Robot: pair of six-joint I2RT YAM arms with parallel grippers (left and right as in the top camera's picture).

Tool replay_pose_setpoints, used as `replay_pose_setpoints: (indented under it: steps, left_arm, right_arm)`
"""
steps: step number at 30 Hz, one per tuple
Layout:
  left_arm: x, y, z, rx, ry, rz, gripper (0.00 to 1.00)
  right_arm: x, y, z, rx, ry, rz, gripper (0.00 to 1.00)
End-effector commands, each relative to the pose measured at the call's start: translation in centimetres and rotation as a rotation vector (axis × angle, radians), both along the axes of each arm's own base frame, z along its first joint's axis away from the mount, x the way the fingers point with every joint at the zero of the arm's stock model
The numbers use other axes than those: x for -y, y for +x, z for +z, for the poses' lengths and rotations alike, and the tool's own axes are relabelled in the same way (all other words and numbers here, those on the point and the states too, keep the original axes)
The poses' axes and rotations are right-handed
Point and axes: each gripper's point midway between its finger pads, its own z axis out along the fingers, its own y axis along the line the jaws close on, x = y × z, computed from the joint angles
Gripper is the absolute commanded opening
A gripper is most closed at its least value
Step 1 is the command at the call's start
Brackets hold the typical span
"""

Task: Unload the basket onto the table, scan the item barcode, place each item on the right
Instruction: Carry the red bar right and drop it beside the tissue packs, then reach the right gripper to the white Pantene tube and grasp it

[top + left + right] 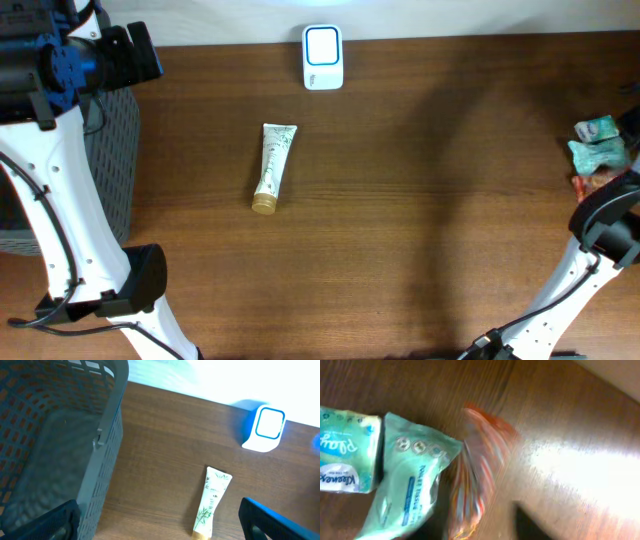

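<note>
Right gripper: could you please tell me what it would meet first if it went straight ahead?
Probably the blurred orange packet lying beside the tissue packs, though depth is unclear in this view.

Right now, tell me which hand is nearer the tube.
Left. The left hand is above the basket, just left of the tube; the right hand is at the far right edge of the table, beside the tissue packs.

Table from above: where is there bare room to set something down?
The widest bare wood lies between the tube and the tissue packs at the right edge. A narrower strip runs between the basket and the tube. It is crowded at the right edge, where the packs and an orange packet bunch together.
</note>
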Motion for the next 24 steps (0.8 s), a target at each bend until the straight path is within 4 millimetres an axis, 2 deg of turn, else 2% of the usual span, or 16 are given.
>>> replay_pose_setpoints:
  steps: [1,3,4,6,7,9,10,11,12,14,16,19,23,24]
  left_arm:
    - [-0.1,-0.2,0.2,0.005,0.007,-0.004,0.99]
    - [-0.1,-0.2,0.2,0.005,0.007,-0.004,0.99]
    - [-0.1,-0.2,0.2,0.005,0.006,-0.004,0.99]
    - [-0.1,-0.2,0.2,0.005,0.006,-0.004,0.99]
    - [-0.1,-0.2,0.2,0.005,0.006,-0.004,0.99]
    - [-0.1,-0.2,0.2,0.005,0.007,-0.004,0.99]
    - [-0.1,-0.2,0.2,0.005,0.007,-0.004,0.99]
    - [-0.1,-0.2,0.2,0.005,0.006,-0.004,0.99]
    - [-0.1,-0.2,0.2,0.005,0.006,-0.004,0.99]
    - [-0.1,-0.2,0.2,0.005,0.006,-0.004,0.99]
    - [-0.1,-0.2,0.2,0.005,0.006,-0.004,0.99]
    - [-0.1,-0.2,0.2,0.005,0.007,-0.004,0.99]
    - [-0.1,-0.2,0.2,0.005,0.006,-0.004,0.99]
    - [-0.1,-0.2,0.2,0.005,0.006,-0.004,0.99]
  right_arm:
    - [-1.2,0.7,1.9,0.092,0.051,0.007,0.84]
    - [-2.9,1.8,1.5,0.130,0.128,0.039,0.89]
    - [-5.7,3.6,1.3,0.196,0.253,0.131,0.89]
    - [-11.3,7.0,1.8,0.343,0.492,0.336,0.88]
    - [-15.5,8.8,2.9,0.440,0.645,0.487,0.88]
    - [-23.1,10.3,5.0,0.536,0.863,0.705,0.88]
    - [-25.4,10.3,5.1,0.525,0.899,0.762,0.88]
    - [-29.1,10.4,4.9,0.467,0.915,0.862,0.88]
    - [-30.7,10.6,4.5,0.431,0.911,0.894,0.88]
    - [-36.2,10.8,4.1,0.358,0.912,1.000,0.88]
    - [-42.9,10.6,4.1,0.308,0.940,1.088,0.88]
    - [-52.4,9.6,2.8,0.199,0.873,1.088,0.88]
    - [-62.5,8.4,2.0,0.213,0.745,1.094,0.88]
    - [-64.2,8.0,1.6,0.216,0.710,1.078,0.88]
